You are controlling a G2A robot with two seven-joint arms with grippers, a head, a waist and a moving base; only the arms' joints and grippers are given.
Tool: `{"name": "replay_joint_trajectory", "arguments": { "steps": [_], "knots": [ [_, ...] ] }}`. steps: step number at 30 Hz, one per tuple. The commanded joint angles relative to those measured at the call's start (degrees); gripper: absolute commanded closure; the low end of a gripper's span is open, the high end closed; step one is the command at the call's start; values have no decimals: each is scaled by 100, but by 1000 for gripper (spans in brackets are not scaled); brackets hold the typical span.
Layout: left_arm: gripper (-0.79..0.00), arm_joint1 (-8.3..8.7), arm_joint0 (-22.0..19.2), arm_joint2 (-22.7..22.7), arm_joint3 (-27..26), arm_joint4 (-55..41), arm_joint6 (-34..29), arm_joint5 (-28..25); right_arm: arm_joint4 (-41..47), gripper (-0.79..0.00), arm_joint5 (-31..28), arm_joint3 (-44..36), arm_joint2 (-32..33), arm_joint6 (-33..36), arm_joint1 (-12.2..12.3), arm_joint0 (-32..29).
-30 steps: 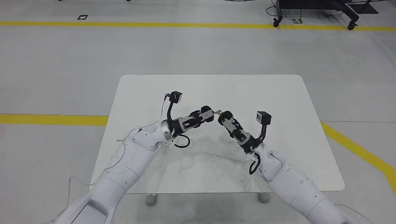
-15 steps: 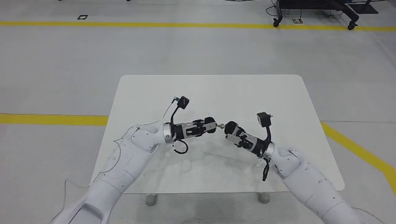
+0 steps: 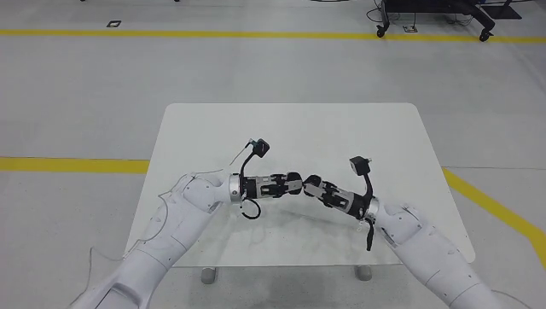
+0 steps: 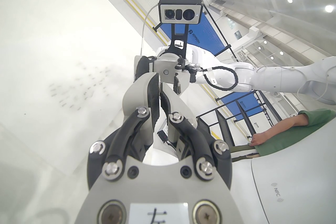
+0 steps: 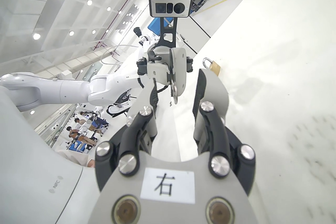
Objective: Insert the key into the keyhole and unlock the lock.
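One brass padlock (image 5: 212,65) with a silver shackle, lying on the white bench (image 5: 275,51) near both arms' tips. Partly open and gripping nothing: the right pincer (image 5: 176,83). Pressed together on a small silver key (image 5: 173,93), close before it: the left pincer (image 4: 159,83).

Left gripper (image 5: 170,79), key (image 5: 174,95) just before right jaws

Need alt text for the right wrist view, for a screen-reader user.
The open right hand points at the left hand, which pinches a small silver key just beyond the right hand's spread fingers. Farther off, a brass padlock with a silver shackle lies on the white table.
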Motion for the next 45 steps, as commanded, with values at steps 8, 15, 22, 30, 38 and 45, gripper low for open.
{"name": "replay_joint_trajectory", "arguments": {
  "steps": [8, 15, 22, 30, 38, 45],
  "knots": [
    [0, 13, -28, 47, 14, -8, -26, -18, 243, -139, 7, 55, 104, 191, 18, -38],
    [0, 24, -40, 71, 31, -8, -7, -20, 384, 0, 4, 74, 111, 388, 13, -35],
    [0, 29, -67, 87, 63, 37, 75, 16, 600, 0, -112, 69, 118, 625, 15, -23],
    [-785, 32, -62, 64, 74, 39, 192, 60, 888, 0, -441, 117, 312, 713, 68, -177],
    [-785, 34, -35, 23, -117, 129, 404, 160, 1004, 0, -495, 13, 1013, 512, 207, -580],
    [-785, 414, 382, -1069, -1594, 1544, 782, 760, 1075, 0, -495, -24, 1158, 431, 219, -661]
  ]
}}
